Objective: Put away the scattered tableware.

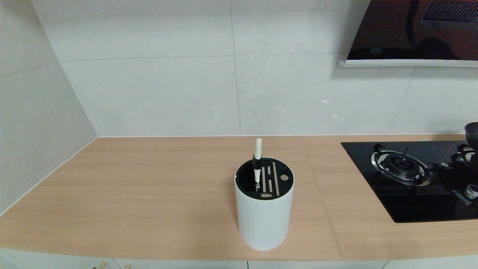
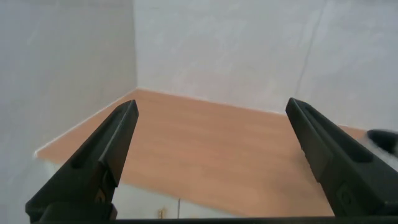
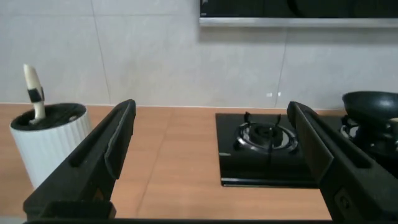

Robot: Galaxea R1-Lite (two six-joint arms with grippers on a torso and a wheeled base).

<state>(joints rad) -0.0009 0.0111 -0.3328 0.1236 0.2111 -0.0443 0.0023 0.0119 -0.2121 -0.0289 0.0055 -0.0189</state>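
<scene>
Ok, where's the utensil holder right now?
In the head view the white utensil holder stands near the front edge of the wooden counter, about centre, left of the gas hob.

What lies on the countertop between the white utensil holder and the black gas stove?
Only bare wooden countertop, crossed by a thin seam, separates the utensil holder from the gas stove in the head view.

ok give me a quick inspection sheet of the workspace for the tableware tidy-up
surface: wooden countertop, white holder near its front edge
job's things: white holder upright; one light-handled utensil standing in its slotted black top
clutter: nothing seen
grippers: left gripper open, holding nothing; right gripper open, holding nothing
cables: nothing seen
surroundings: gas hob on the robot's right with a dark pan on it, range hood above, tiled wall behind
</scene>
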